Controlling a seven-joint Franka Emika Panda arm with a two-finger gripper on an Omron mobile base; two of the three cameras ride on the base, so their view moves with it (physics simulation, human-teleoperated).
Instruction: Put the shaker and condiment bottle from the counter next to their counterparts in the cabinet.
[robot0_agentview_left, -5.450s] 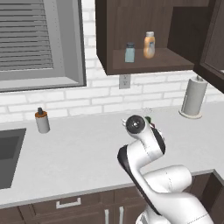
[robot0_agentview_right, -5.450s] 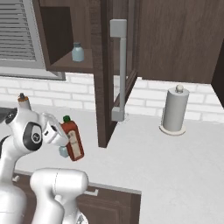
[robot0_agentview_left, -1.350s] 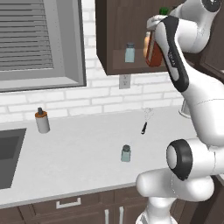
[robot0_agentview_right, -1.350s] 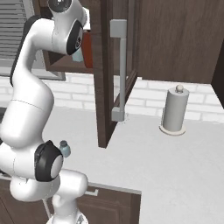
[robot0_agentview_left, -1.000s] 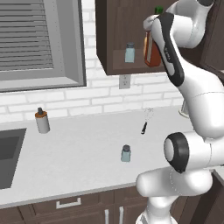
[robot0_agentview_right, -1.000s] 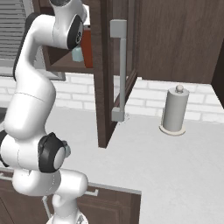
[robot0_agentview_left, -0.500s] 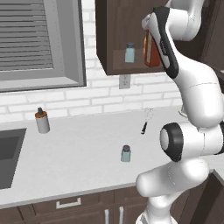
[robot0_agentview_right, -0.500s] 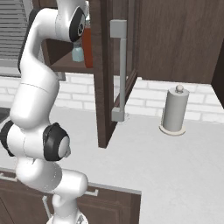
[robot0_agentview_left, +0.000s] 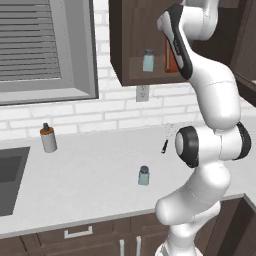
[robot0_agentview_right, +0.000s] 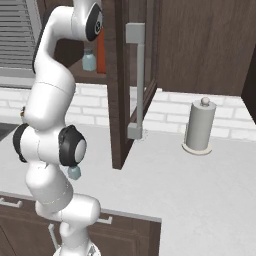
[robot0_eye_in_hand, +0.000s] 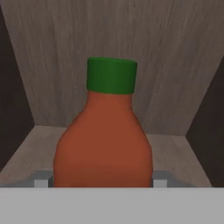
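Red round-shouldered condiment bottle (robot0_eye_in_hand: 103, 144), wooden cabinet (robot0_eye_in_hand: 131, 48)

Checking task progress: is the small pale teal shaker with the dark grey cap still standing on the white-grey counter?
Yes, the small pale teal shaker stands upright on the white-grey counter, left of the arm's base.

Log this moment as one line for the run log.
phase: placing bottle | gripper: shut on bottle, inside cabinet | shaker: on counter, not yet moved | twin shaker: on shelf
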